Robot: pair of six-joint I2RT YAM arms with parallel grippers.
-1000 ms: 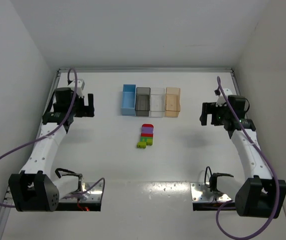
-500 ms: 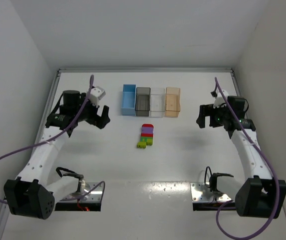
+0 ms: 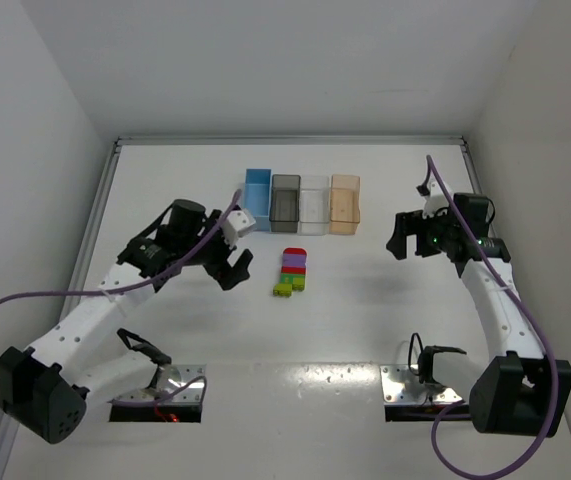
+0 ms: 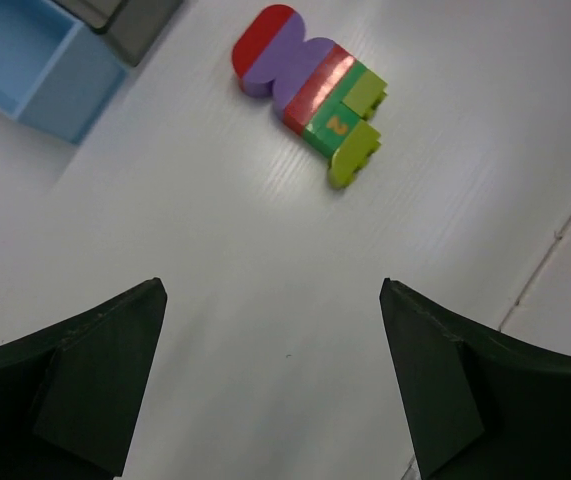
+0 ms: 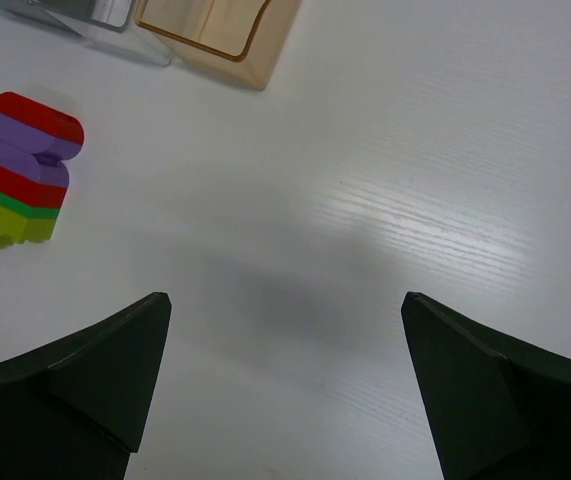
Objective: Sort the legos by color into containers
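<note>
Legos (image 3: 292, 272) in one clump, seemingly joined, untouched.
Left gripper (image 3: 237, 268) hovers at their nine o'clock, right gripper (image 3: 397, 238) at three; both jaws apart, empty.

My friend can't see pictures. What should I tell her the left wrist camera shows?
A clump of legos, red, purple, green and yellow-green bricks pressed together, lies on the white table. The left gripper is open with nothing in it, its two dark fingers at the bottom corners. The blue bin and dark grey bin peek in at the top left.
</note>
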